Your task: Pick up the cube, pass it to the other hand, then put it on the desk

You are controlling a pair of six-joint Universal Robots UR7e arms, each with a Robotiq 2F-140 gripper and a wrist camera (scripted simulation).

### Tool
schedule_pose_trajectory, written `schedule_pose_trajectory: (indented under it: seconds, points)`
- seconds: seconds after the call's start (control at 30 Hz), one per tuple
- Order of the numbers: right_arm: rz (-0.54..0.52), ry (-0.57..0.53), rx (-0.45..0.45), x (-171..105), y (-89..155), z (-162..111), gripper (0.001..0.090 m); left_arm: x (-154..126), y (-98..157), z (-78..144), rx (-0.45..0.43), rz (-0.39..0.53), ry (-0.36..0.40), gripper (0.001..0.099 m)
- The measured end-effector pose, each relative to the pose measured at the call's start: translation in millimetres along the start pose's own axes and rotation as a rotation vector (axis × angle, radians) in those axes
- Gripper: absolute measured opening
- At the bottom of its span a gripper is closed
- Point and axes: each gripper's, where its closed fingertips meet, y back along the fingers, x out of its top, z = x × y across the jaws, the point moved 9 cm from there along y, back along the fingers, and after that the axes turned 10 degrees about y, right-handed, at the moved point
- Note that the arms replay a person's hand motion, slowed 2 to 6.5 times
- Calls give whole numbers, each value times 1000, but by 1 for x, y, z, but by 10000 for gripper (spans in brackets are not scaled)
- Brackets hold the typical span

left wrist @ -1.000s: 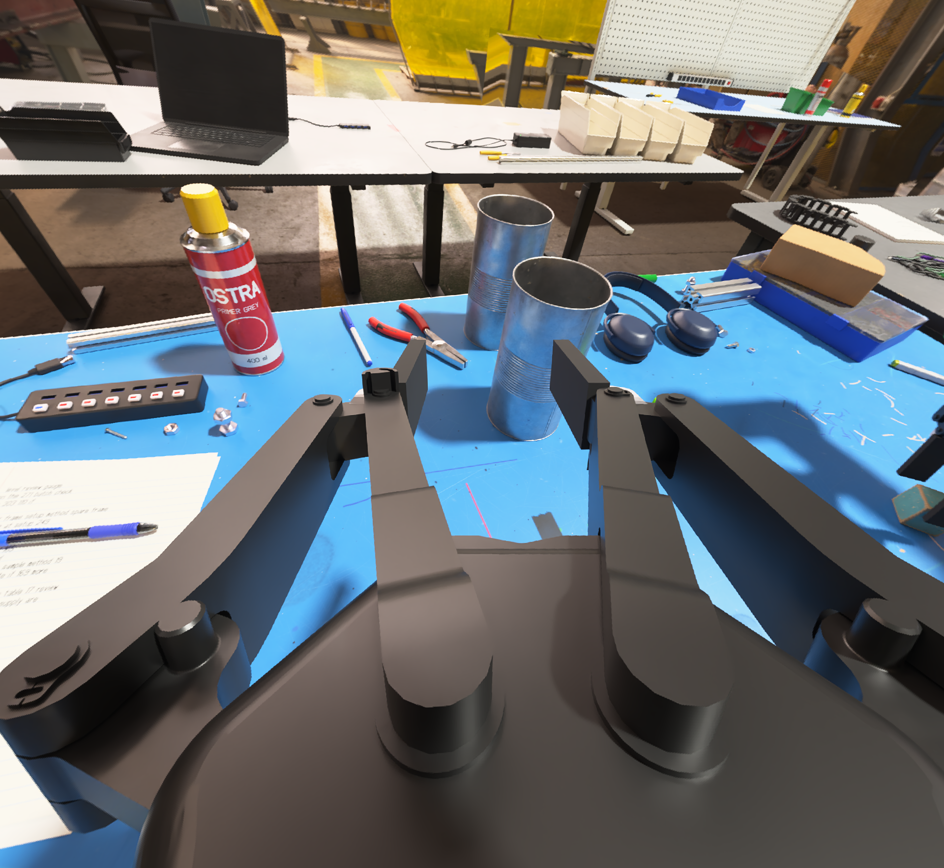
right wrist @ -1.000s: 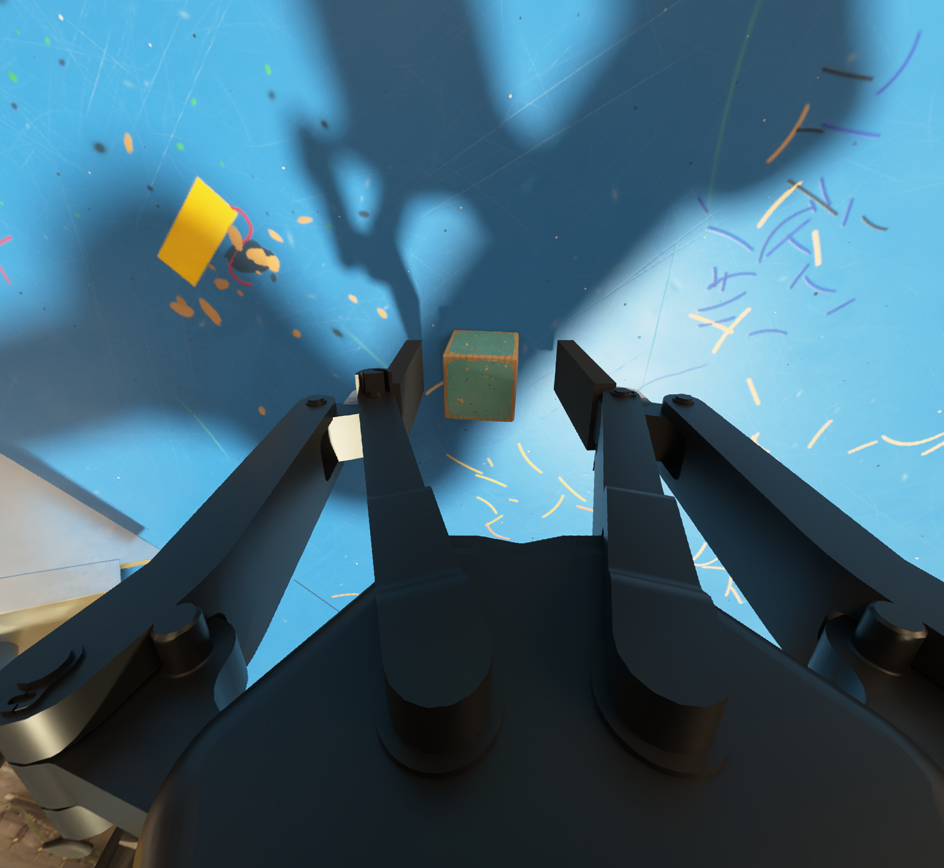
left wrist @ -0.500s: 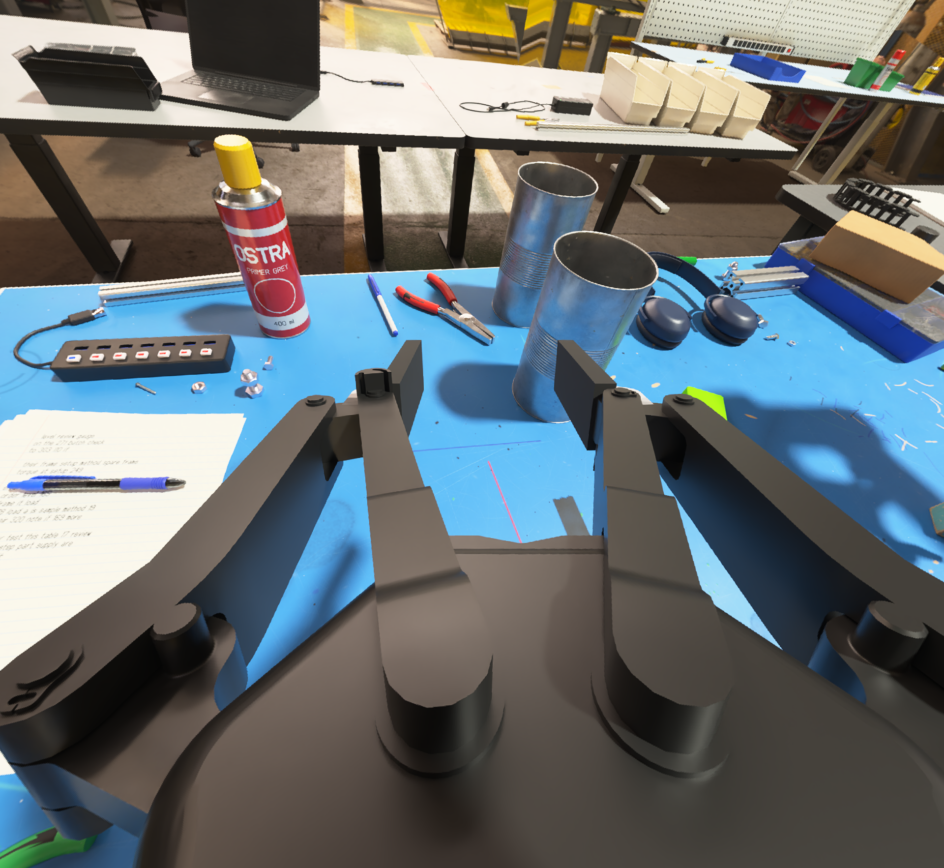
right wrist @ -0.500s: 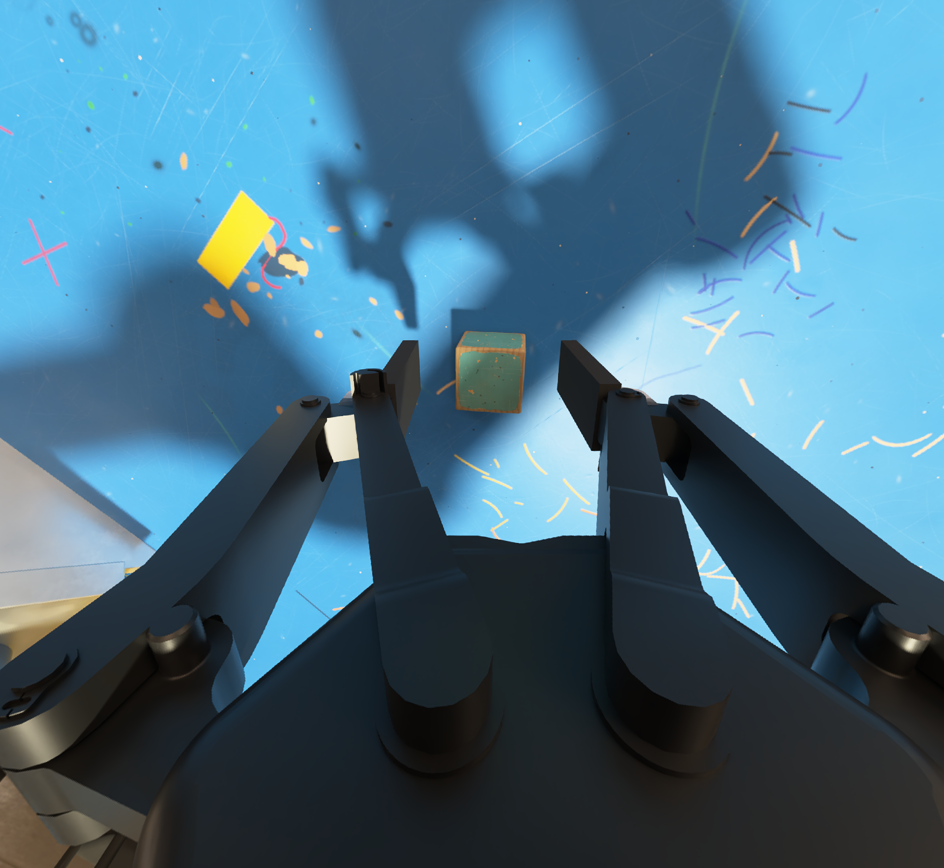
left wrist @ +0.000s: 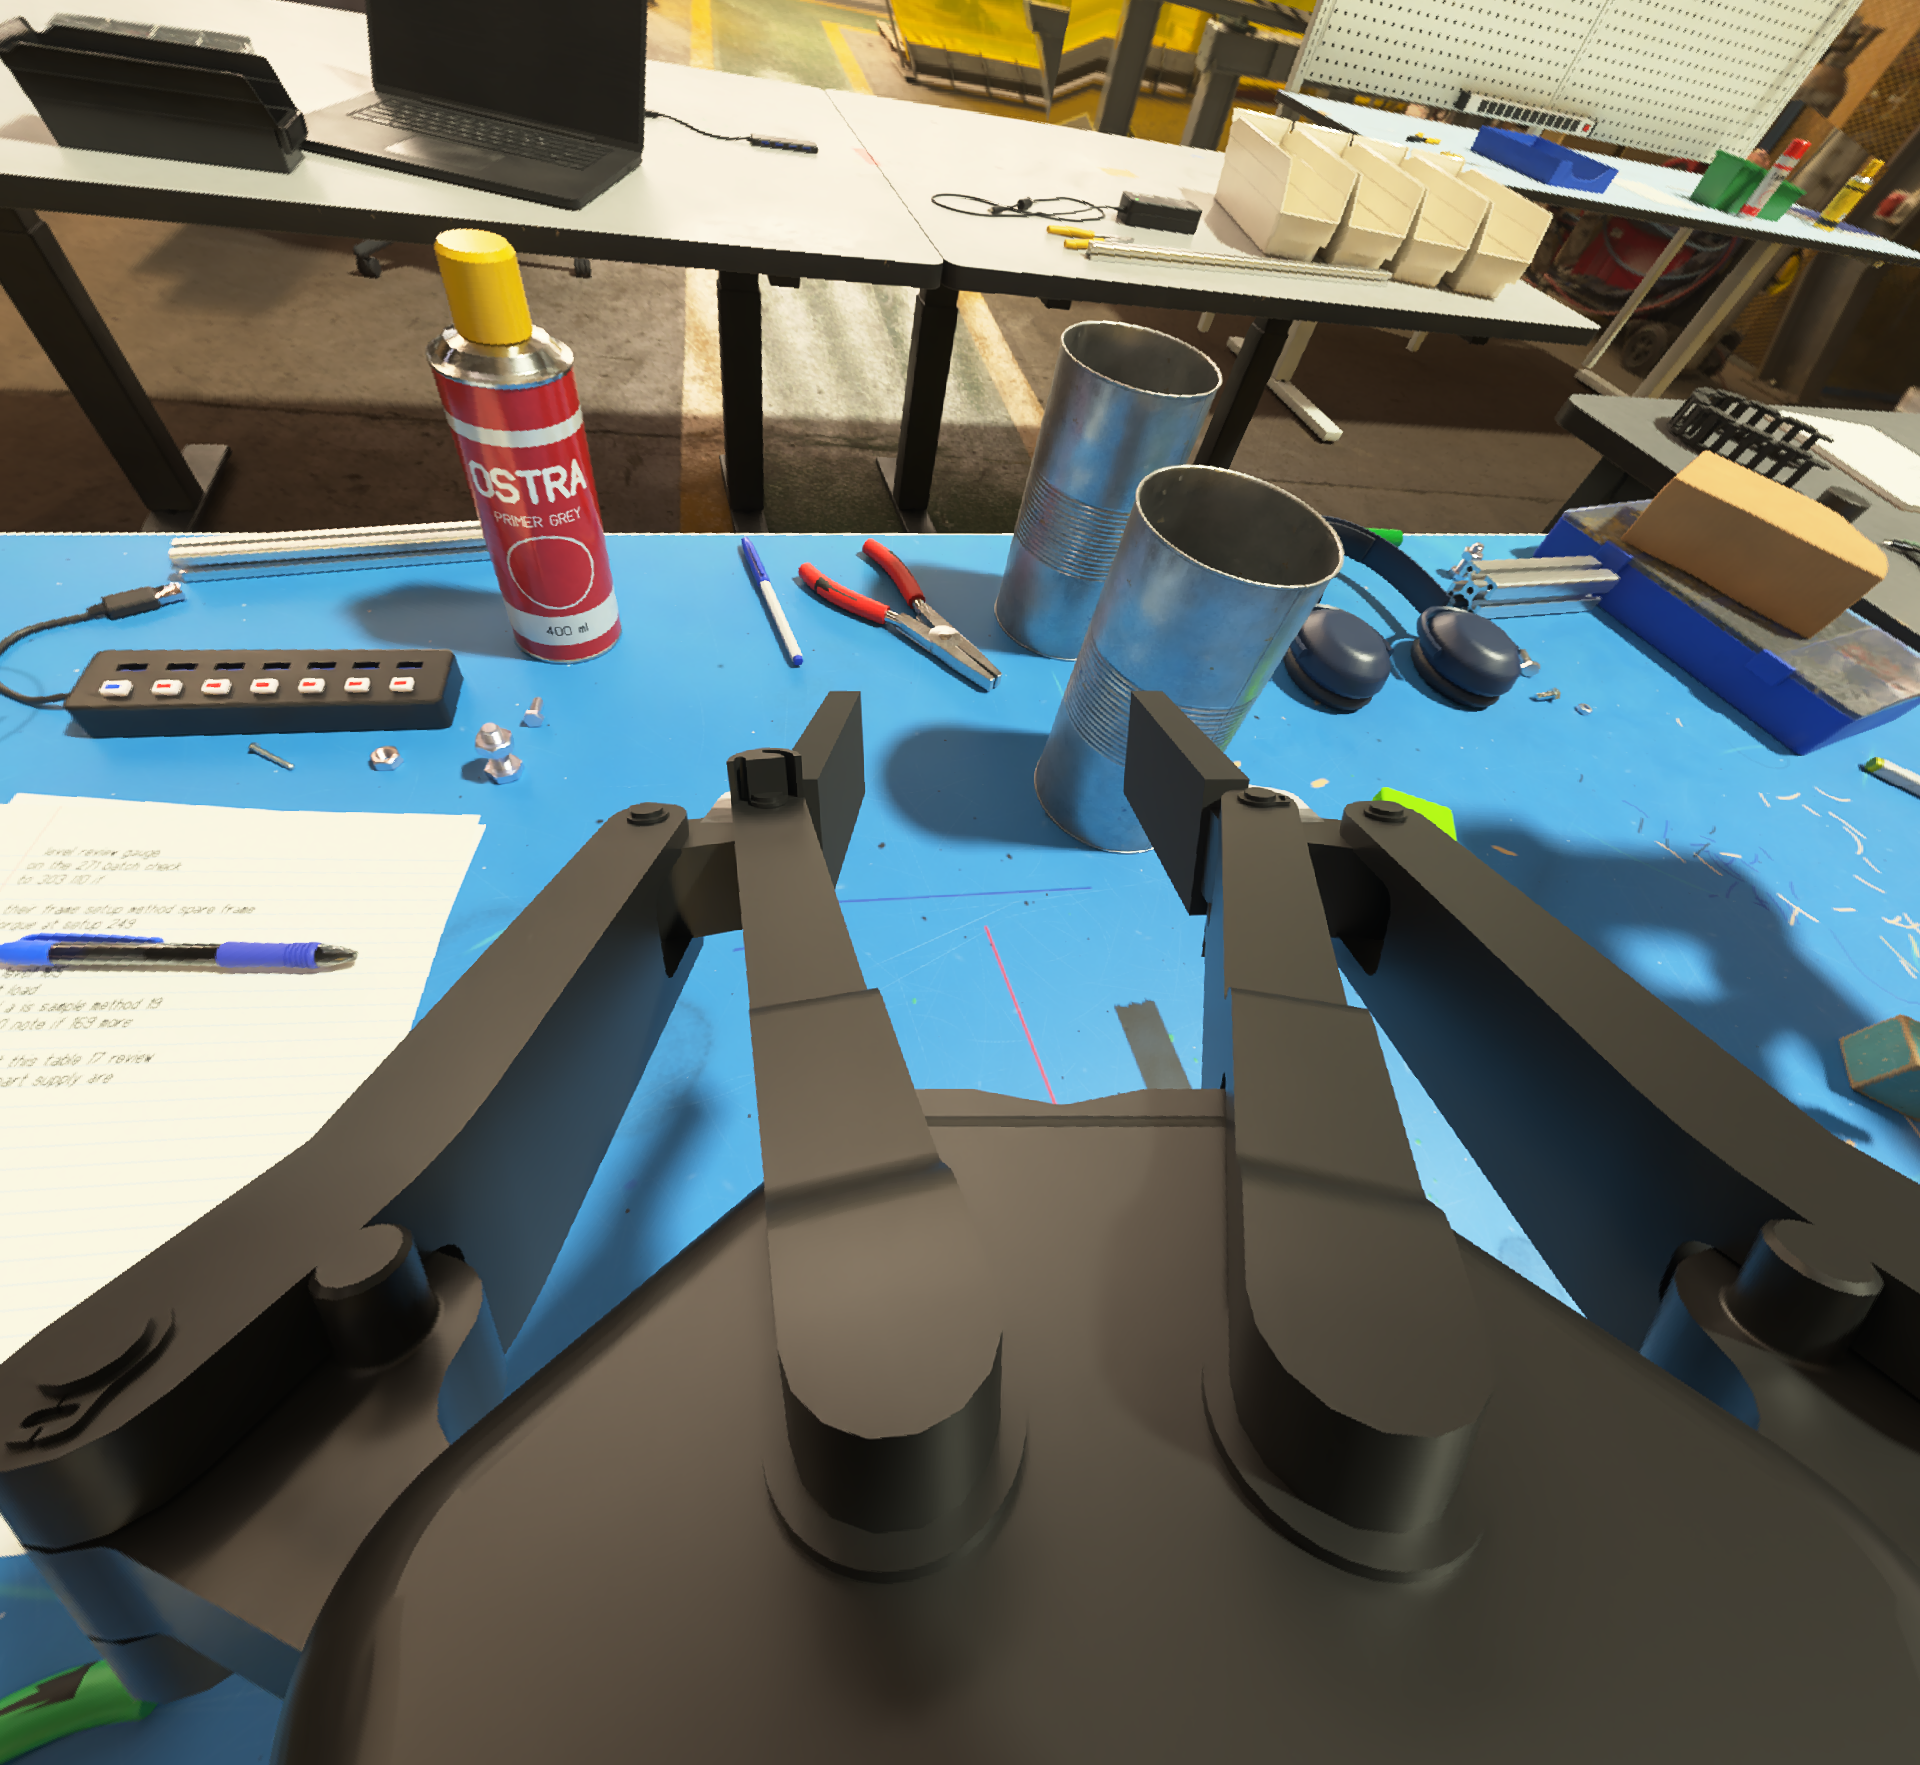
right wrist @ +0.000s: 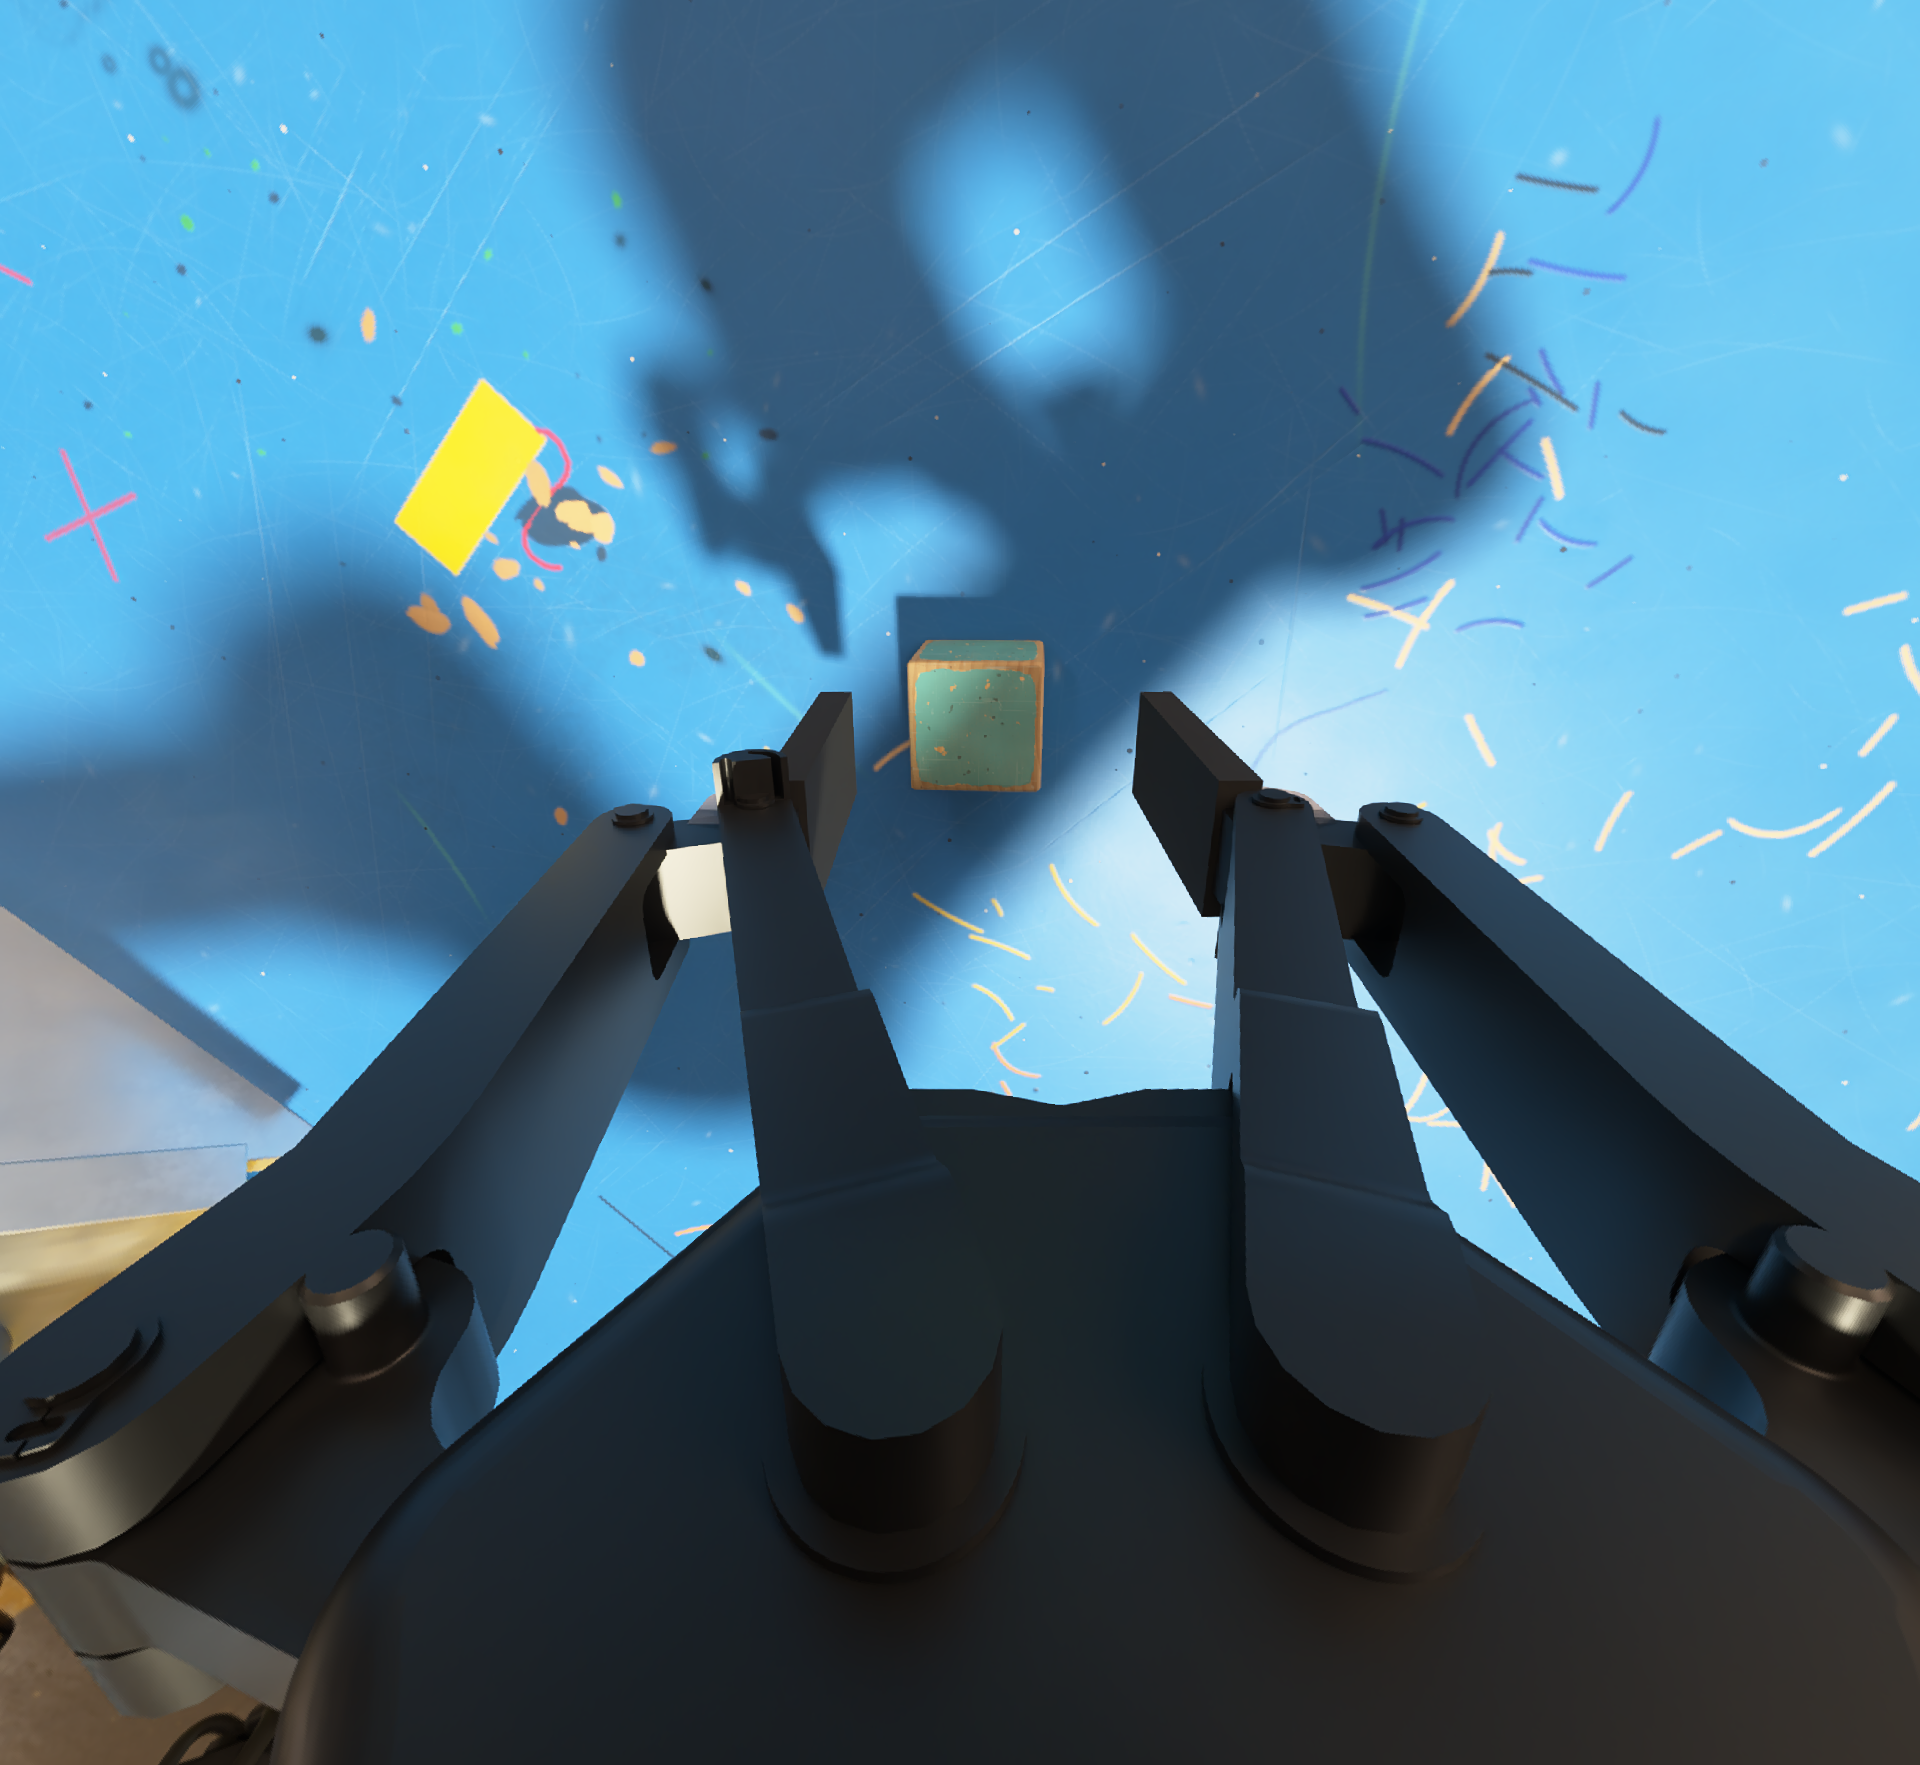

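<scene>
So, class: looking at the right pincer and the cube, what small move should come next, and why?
Probably lower the right pincer straight down, then close. It is open, the green cube sits untouched on the blue desk, lined up between its fingertips.

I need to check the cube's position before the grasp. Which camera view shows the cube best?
The right wrist view: the cube sits whole on the blue desk, centred between the open right gripper's fingers. The left wrist view catches only part of it, cut off at the right edge.
</scene>
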Motion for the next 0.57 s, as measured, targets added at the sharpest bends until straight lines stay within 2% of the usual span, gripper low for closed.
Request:
schedule_pose_trajectory:
  seconds: [0.27,0.57]
  points:
    - [50,-25,-36,-10,13,3,720,0,3,-6,44,9,8,662]
    - [161,-50,-90,-23,32,5,717,-1,5,-14,118,-1,5,662]
